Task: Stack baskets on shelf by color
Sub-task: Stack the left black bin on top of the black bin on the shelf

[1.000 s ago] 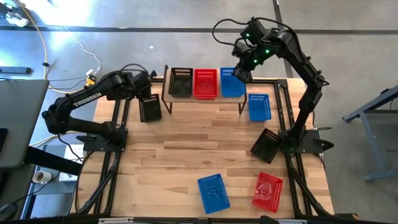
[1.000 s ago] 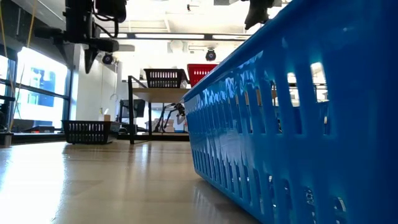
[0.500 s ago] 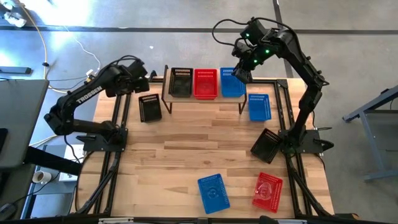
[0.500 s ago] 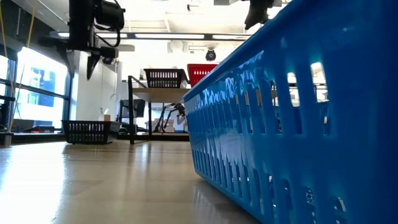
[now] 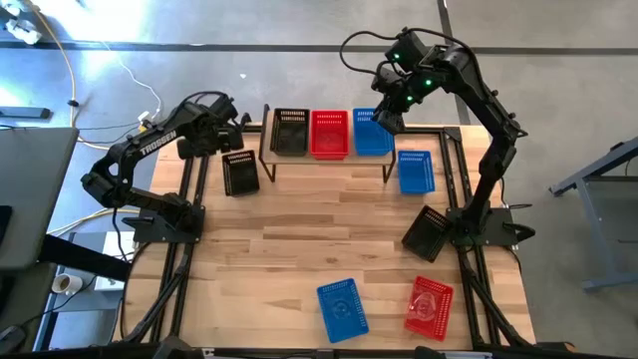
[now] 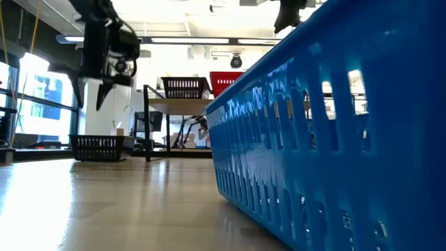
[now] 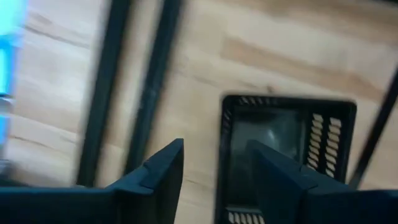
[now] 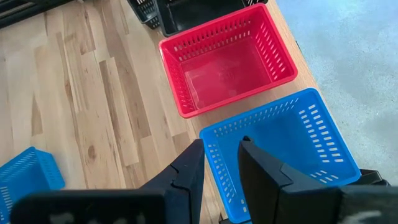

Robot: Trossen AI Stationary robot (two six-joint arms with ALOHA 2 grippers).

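Pale wooden planks make up the desk point(image 5: 299, 239), set on a grey concrete floor. At its near edge lie an upright blue basket point(image 5: 342, 308) and, just to its right, an upright red basket point(image 5: 430, 305). In the low view the near blue one fills the right side of the picture.

Farther in, on the right, a black basket point(image 5: 427, 232) sits tilted near the right arm's base. Beyond it, a second blue basket point(image 5: 416, 172) lies open side up on the desk, just right of the shelf point(image 5: 329, 160).

On the shelf's plank top three baskets stand open side up in a row — black point(image 5: 290, 132) on the left, red point(image 5: 330, 134) in the middle, blue point(image 5: 372, 133) on the right. Left of the shelf, another black basket point(image 5: 240, 173) stands on the desk.

The left claw point(image 5: 231, 135) hangs above that black basket's far end, its fingers point(image 7: 163, 169) parted with nothing between them — the basket point(image 7: 289, 155) shows beyond them. The right claw point(image 5: 388, 120) hovers over the blue basket on the shelf, fingers point(image 8: 189, 171) a little apart and empty, on either side of that basket's wall point(image 8: 280, 149) in its wrist view.
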